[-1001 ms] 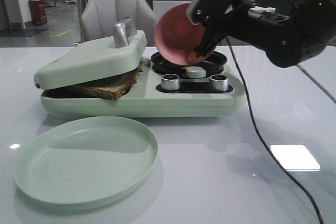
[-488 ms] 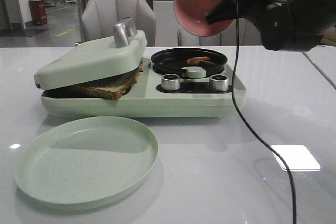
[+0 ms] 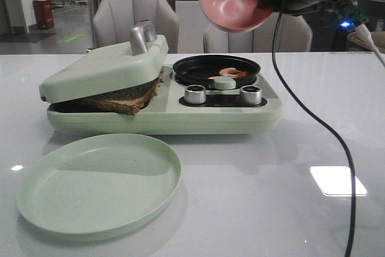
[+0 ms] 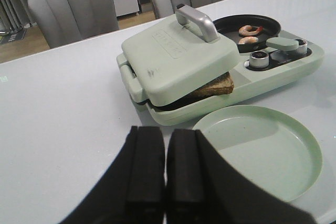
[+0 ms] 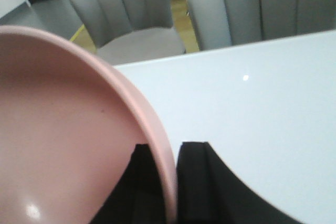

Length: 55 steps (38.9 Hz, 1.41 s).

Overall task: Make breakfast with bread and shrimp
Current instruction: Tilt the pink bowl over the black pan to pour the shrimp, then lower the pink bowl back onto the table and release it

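While the right claw is pinching the pink bowl by its rim, the soft, slippery shrimp is lying below it; the left claw is clenched, empty.

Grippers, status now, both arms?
Left end effector: shut, holding nothing, back from the green plate.
Right end effector: shut on the rim of the pink bowl, raised above the black pan.
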Each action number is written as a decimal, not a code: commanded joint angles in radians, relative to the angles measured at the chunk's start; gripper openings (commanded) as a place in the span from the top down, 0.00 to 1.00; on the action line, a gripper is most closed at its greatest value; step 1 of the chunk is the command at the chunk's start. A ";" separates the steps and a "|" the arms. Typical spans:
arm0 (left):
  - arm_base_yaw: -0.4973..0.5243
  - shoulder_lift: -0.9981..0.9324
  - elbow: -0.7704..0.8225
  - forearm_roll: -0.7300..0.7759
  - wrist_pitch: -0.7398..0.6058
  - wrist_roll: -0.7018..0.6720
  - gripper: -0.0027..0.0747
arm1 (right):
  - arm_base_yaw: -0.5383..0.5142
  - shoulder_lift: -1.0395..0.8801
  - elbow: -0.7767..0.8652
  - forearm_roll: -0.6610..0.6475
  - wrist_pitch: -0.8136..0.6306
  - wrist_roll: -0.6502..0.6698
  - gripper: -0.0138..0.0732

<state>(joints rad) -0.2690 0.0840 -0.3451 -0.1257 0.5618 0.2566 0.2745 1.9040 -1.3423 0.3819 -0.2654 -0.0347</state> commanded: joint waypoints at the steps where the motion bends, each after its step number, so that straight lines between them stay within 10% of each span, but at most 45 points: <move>1: -0.008 0.010 -0.026 -0.007 -0.074 -0.012 0.82 | -0.020 -0.142 -0.033 -0.020 0.132 0.001 0.67; 21: -0.008 0.010 -0.026 -0.007 -0.074 -0.012 0.82 | -0.267 -0.334 -0.022 -0.070 0.892 -0.025 0.67; 48: -0.008 0.010 -0.026 -0.007 -0.074 -0.012 0.82 | -0.313 -0.221 0.243 -0.126 0.834 -0.026 0.66; 55: -0.008 0.010 -0.026 -0.007 -0.074 -0.012 0.82 | -0.313 -0.194 0.243 -0.158 0.835 -0.026 0.48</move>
<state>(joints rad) -0.2690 0.0840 -0.3451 -0.1252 0.5618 0.2566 -0.0344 1.7436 -1.0765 0.2459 0.6021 -0.0493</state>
